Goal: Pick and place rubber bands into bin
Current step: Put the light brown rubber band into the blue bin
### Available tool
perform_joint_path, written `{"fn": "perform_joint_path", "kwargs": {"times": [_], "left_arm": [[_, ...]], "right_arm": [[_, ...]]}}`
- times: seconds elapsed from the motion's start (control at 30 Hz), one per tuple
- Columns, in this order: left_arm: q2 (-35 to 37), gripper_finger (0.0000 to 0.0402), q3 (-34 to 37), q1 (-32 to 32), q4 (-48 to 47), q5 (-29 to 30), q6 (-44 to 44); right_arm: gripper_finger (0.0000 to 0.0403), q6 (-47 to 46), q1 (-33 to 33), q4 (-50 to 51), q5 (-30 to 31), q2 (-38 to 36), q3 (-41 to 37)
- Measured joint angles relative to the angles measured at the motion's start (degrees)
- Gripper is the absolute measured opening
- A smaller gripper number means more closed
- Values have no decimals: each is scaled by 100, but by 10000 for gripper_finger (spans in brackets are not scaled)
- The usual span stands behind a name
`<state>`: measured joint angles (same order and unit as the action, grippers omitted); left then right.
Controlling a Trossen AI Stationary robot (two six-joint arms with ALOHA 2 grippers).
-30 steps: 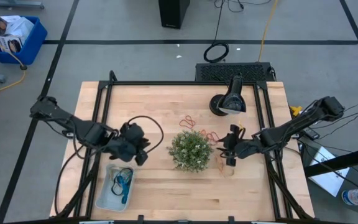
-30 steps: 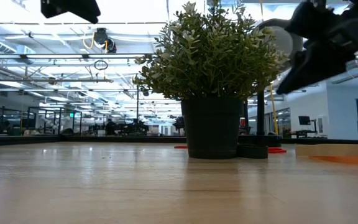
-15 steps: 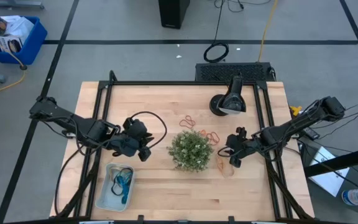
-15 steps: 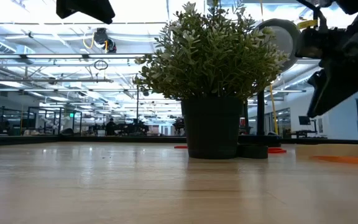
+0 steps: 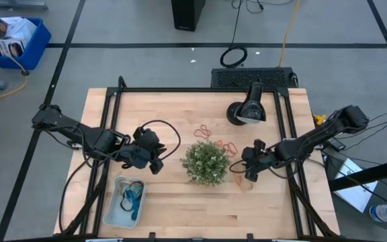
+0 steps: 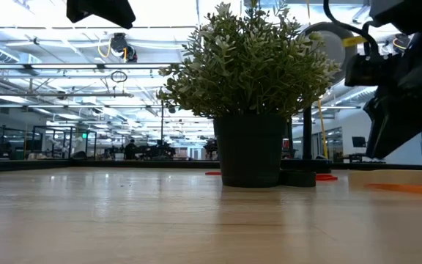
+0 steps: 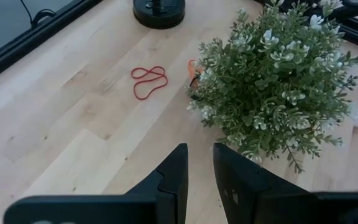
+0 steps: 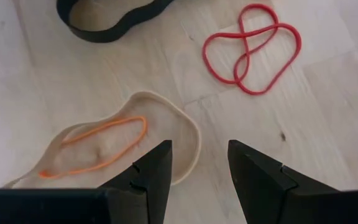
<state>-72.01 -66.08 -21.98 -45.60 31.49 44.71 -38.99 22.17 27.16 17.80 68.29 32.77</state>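
From overhead the loose rubber bands (image 5: 228, 146) beside the plant (image 5: 207, 162) are only thin coloured squiggles, but the right wrist camera sorts them out: a red loop (image 8: 252, 48) twisted into a figure eight, a tan band (image 8: 143, 140) with an orange band (image 8: 98, 148) lying inside it, and a dark band (image 8: 107, 22) farther off. The right gripper (image 5: 250, 171) hangs just over the tan one with its fingers (image 8: 150, 171) spread apart and nothing between them, the tan band's edge lying right under the gap. The left gripper (image 5: 154, 161) is off the table on the plant's other side, its fingers (image 7: 176, 173) a narrow gap apart and empty, pointed at the plant and another red loop (image 7: 149, 81) beyond it. The bin (image 5: 113, 210) sits near the table's front left corner with what looks like a few blue and dark bands in it, though I can't make them out well. The plant stands between the bin and the right arm's bands, and a black lamp (image 5: 246, 110) sits behind them.
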Motion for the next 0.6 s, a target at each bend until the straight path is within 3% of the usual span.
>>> {"fn": "perform_joint_path", "kwargs": {"times": [0.6], "left_arm": [[0, 81, 2, 0, -83, -38, 2]], "right_arm": [[151, -237, -2, -265, -8, 808, -2]]}}
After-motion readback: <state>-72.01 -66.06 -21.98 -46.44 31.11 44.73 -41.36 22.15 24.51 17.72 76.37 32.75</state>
